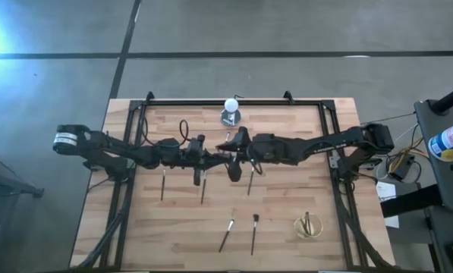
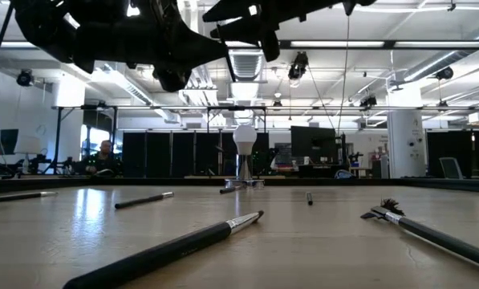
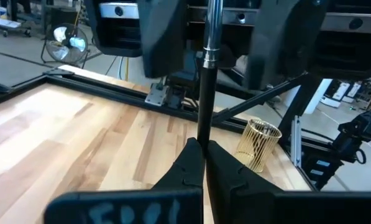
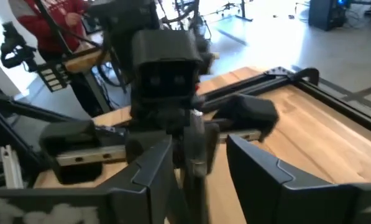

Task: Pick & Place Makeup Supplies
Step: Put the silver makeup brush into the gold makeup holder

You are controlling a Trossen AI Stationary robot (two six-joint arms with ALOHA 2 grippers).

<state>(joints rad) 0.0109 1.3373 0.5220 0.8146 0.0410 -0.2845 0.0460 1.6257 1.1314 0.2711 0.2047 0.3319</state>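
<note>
**Brush handover above mid-table**

Above the centre of the high view, the two arms meet nose to nose over the wooden table (image 1: pixel 173 227). The left gripper (image 3: pixel 204 152) is pinched tight on a dark, slim makeup brush (image 3: pixel 207 81), which stands up from its fingertips toward the right arm's wrist. The right gripper (image 4: pixel 197 155) faces it with its fingers spread, the brush handle showing between them but not clamped (it reads as a pass from one arm to the other).

To do this step well, I judge one set of fingers should stay firmly shut on the handle until the other has squarely closed, keeping the brush straight so it does not swing.

Loose brushes (image 1: pixel 253 231) lie scattered in the lower half of the high view, and a gold wire cup (image 1: pixel 308 225) sits at lower right, probably the target. A white ball on a stand (image 1: pixel 231 110) waits at the upper middle.
</note>
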